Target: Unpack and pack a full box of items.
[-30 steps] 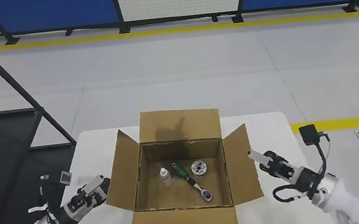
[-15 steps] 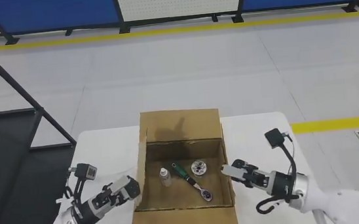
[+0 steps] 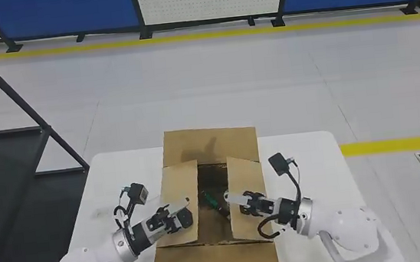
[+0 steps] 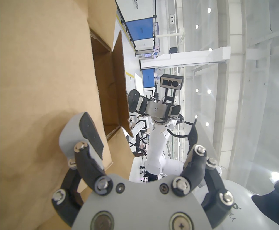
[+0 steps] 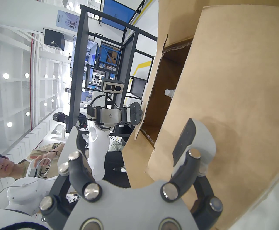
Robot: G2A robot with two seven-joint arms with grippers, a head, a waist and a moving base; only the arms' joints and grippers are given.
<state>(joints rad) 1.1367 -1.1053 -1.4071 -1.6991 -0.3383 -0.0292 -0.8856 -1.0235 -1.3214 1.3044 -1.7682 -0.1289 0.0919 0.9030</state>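
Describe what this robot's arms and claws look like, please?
Both glossy white arms end in silver-and-black wrists. The left gripper and right gripper each have two fingers on black linkages with silver screws, white-backed tips and black rubber pads. A small black box camera sits on a bracket at each wrist, fed by a looping black cable.

Box (image 3: 210, 145) was matt brown corrugated cardboard. Table (image 3: 309, 159) was smooth and white. Left gripper (image 4: 139, 130) had glossy white plastic shells, matt black pads and bright metal screws.
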